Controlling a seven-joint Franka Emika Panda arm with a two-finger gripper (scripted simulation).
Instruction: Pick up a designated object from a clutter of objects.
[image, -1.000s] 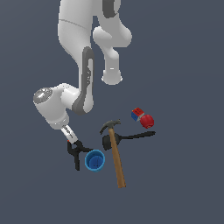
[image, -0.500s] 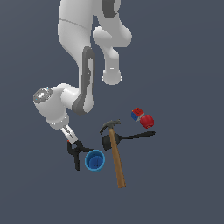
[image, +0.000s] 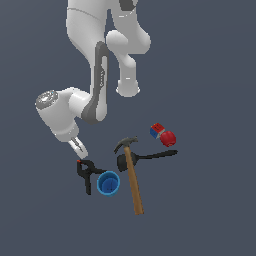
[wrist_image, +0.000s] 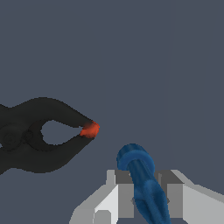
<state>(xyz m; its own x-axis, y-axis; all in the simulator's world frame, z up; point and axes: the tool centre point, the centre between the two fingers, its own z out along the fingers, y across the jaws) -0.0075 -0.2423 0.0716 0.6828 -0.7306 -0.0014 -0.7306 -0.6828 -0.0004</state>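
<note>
Gripper (wrist_image: 146, 199) fingers (wrist_image: 120, 197) press on either side of the small blue piece (wrist_image: 142, 175), which sits between them and pokes out past the tips. Just beside it lies the black clamp (wrist_image: 35, 135), its red tip (wrist_image: 90, 129) pointing toward the held piece without touching. Farther out sit the blue cup (image: 108, 183), hammer (image: 132, 175), spatula (image: 145, 157) and red-and-blue item (image: 162, 134).

Simulator render, flat featureless grey ground (image: 215, 210)

One hammer (image: 131, 172), one spatula (image: 145, 158), one clamp (image: 86, 172), one blue cup (image: 108, 183), one red-and-blue item (image: 163, 134), one small blue piece (wrist_image: 142, 177)
</note>
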